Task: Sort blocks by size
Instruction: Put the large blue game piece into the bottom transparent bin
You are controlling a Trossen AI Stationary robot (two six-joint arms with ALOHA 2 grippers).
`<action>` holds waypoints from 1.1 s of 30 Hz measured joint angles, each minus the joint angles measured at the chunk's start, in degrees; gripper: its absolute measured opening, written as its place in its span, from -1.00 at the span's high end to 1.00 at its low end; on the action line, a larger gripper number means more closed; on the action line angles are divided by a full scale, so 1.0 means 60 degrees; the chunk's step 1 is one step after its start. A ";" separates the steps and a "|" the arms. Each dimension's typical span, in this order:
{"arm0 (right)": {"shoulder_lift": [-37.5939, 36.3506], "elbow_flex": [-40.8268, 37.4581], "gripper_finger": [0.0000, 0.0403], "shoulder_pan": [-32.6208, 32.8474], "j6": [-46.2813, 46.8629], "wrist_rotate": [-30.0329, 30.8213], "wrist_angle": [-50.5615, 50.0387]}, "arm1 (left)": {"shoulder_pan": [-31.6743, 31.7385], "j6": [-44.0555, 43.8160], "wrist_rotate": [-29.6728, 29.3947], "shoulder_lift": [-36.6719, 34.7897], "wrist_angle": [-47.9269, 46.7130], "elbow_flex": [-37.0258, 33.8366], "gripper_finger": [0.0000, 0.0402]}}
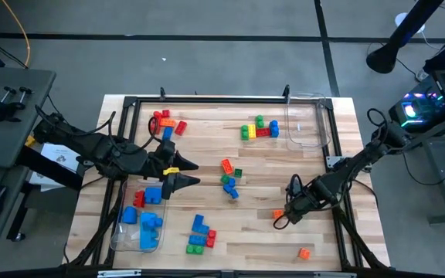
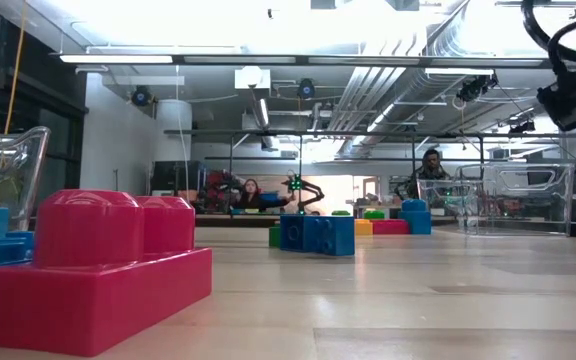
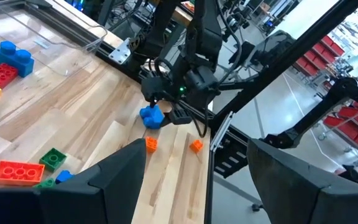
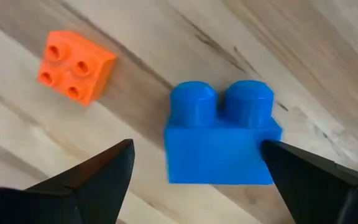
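Two arms share the worktop [image 1: 253, 166], and only the right one is at a block. In the high view the right tool [image 1: 290, 210] sits low at the right of the frame; its wrist view shows the fingers spread wide on either side of a blue two-stud block [image 4: 221, 134], not yet touching it, placed so a closing pinch would catch its short ends. A small orange block [image 4: 76, 65] lies just beside, outside the fingers' reach, so it should stay put. The left tool [image 1: 182, 173] waits at centre left above a clear tub [image 1: 119, 232] holding larger blue blocks [image 1: 151, 222], its fingers also apart and empty. I judge that tub collects the large pieces. A second clear tub [image 1: 306, 123] stands at upper right. Loose mixed blocks [image 1: 230, 179] remain scattered mid-frame, so sorting looks well short of done.
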 joint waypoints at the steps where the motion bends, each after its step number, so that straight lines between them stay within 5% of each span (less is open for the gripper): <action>1: 0.0001 0.0140 -0.77 0.0027 -0.0034 0.0041 -0.0183 | 0.0000 0.0003 -0.0025 0.0000 -0.0004 0.0000 -0.33; 14: 0.0001 0.0711 -0.76 -0.0118 -0.0953 0.1355 -0.0414 | 0.0000 0.0014 -0.0150 0.0000 -0.0047 0.0000 -0.33; 27: 0.0389 0.0722 -0.96 -0.0211 -0.1611 0.0629 -0.1300 | 0.0000 0.0022 -0.0163 0.0000 -0.0076 0.0000 -0.33; 33: 0.0427 0.0722 -0.94 -0.0187 -0.0681 -0.0140 -0.1445 | 0.0000 0.0022 -0.0163 0.0000 -0.0106 0.0000 -0.33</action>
